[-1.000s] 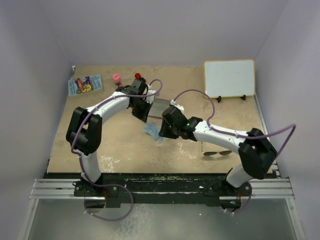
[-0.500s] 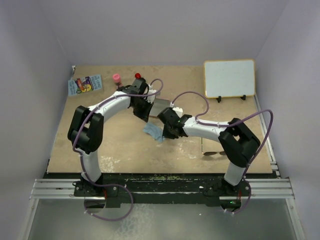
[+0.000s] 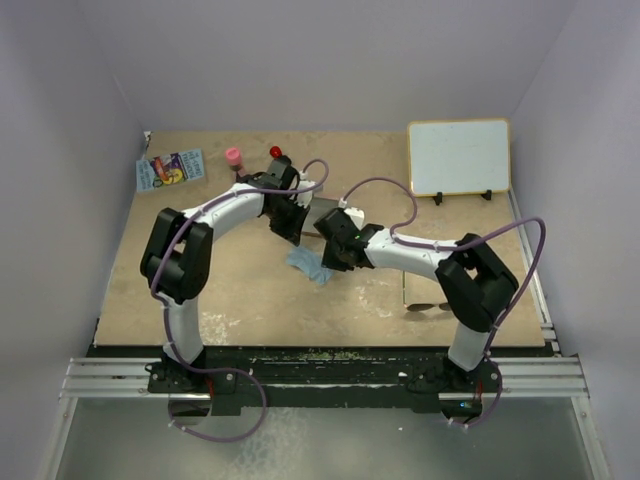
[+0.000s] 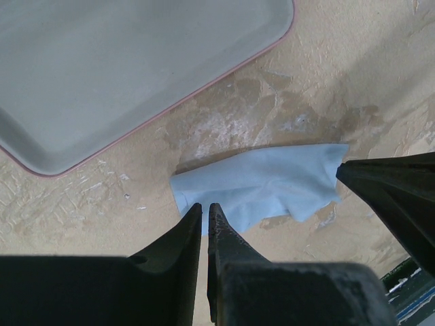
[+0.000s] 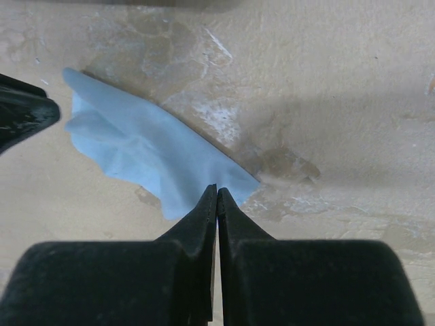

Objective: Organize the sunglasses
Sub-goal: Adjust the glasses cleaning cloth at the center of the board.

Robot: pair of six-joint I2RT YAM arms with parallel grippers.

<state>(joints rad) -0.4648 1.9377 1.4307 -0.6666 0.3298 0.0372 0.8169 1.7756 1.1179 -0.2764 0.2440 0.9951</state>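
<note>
The sunglasses lie on the table at the right front, apart from both grippers. The light-blue cloth lies mid-table and shows in the left wrist view and the right wrist view. My left gripper has its jaws nearly together, tips at one edge of the cloth. My right gripper is shut, tips on the opposite corner. The open pink-rimmed case lies just behind the cloth.
A whiteboard stands on feet at the back right. A colourful card, a pink-capped item and a red one sit along the back left. The table's front edge runs just before the sunglasses.
The right arm has folded, its elbow swinging left and back, while its gripper stayed at the cloth. The left gripper shifted slightly. The cloth and sunglasses have not moved.
</note>
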